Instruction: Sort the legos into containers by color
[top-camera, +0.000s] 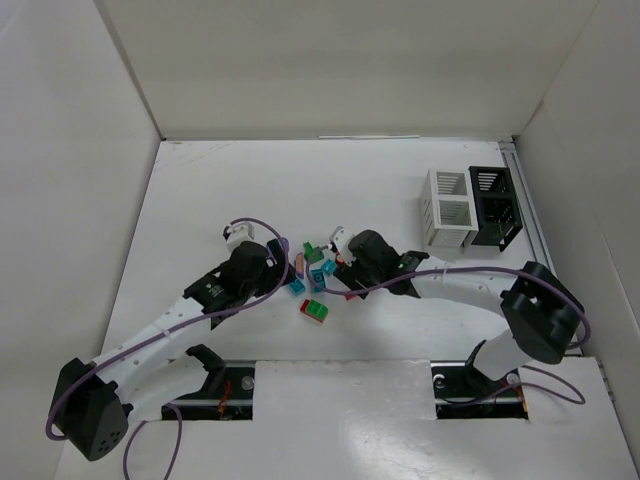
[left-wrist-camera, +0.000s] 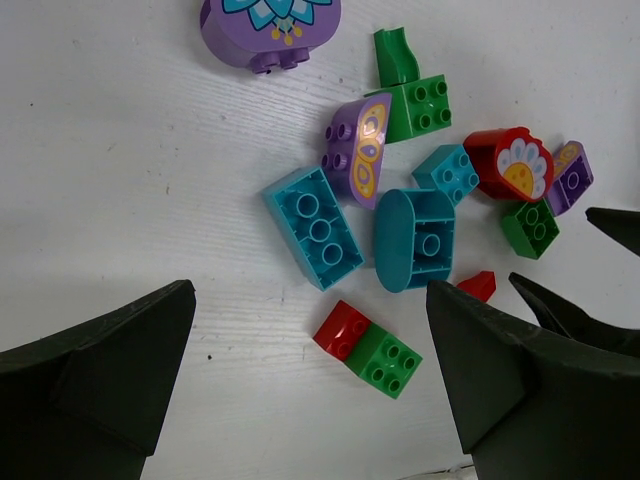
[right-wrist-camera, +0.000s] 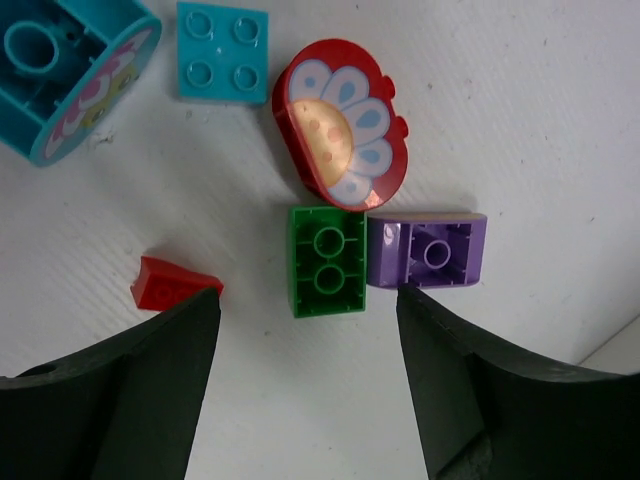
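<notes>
One white bin (top-camera: 441, 214), one black bin (top-camera: 497, 206), perhaps thirteen legos (left-wrist-camera: 312, 228)

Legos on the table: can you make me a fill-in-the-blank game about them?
The white container stands beside a ____ one.
In the right wrist view, the green brick has a ____ brick on its right.
In the left wrist view, the small studded red brick is stuck to a ____ brick.
Missing words: black, purple, green.

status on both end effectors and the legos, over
Left end effector open, low over the legos. Right end effector open, lined up on a green brick. Purple brick right beside it, crowding the grasp.
</notes>
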